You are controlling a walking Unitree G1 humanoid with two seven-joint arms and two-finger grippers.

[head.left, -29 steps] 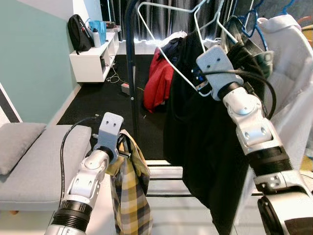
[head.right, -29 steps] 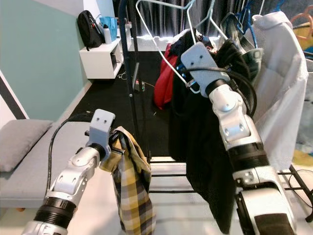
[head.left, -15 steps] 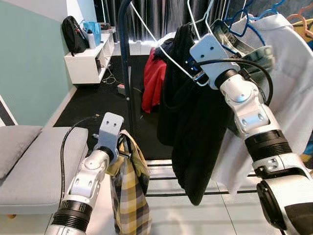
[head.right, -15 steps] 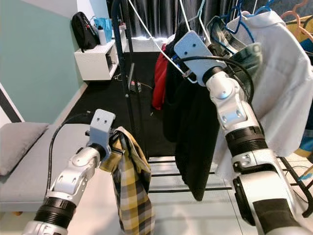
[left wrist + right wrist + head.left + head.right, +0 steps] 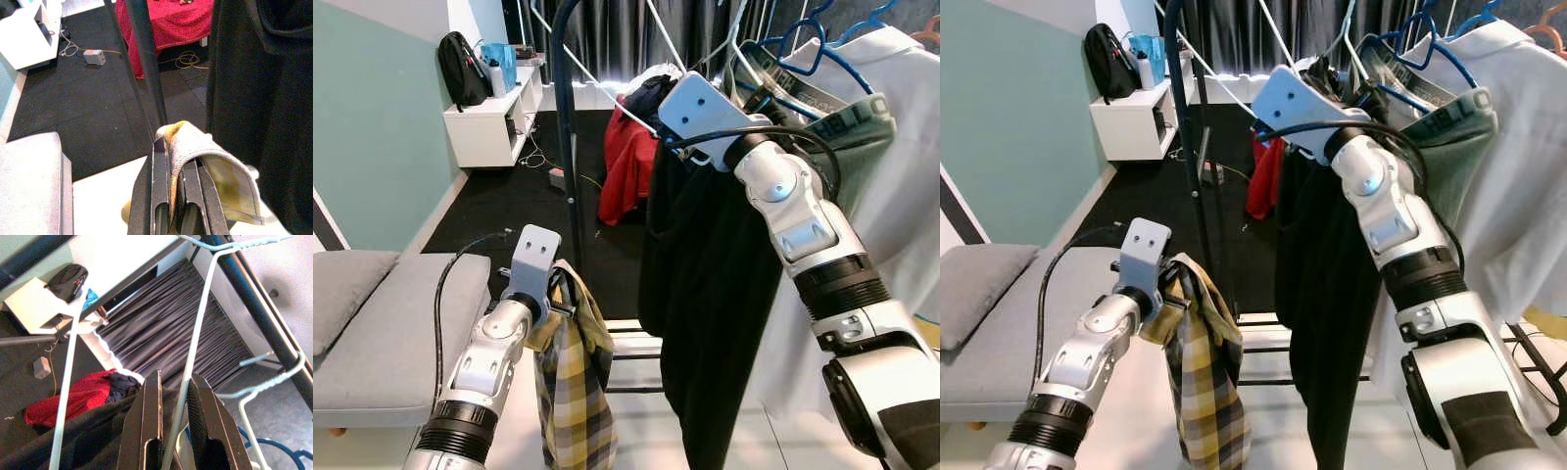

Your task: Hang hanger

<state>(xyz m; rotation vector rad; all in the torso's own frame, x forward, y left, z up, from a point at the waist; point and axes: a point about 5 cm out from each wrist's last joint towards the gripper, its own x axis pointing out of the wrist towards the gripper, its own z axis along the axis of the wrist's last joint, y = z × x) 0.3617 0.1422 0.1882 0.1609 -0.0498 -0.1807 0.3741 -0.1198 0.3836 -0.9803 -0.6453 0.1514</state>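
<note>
Two end effectors are engaged. The right end effector (image 5: 173, 431) is raised high beside the dark rail (image 5: 254, 308) of the clothes rack, its fingers pinched on the white wire of the hanger (image 5: 193, 362), which passes between them. A black garment (image 5: 705, 294) is draped from another hanger and falls below the arm, while the grip is taken near the lower corner of the bare held hanger, away from the hook. In the right wrist view the twisted neck and hook of the hanger are seen close to the rail, though whether the hook is already seated on it cannot be told. The hanger is thus held at rail height, among neighbouring clothes: a pale shirt on a blue hanger (image 5: 827, 49) and a red garment (image 5: 622, 162) behind.

The left end effector (image 5: 177, 196) is held low and apart, pressed together on a fold of yellow plaid cloth (image 5: 573, 392), presumably to keep it away from the rack work. A grey bench (image 5: 382, 333) is seen on the robot's left, and a white shelf (image 5: 494, 122) bearing a black backpack (image 5: 460, 67) stands farther back.
</note>
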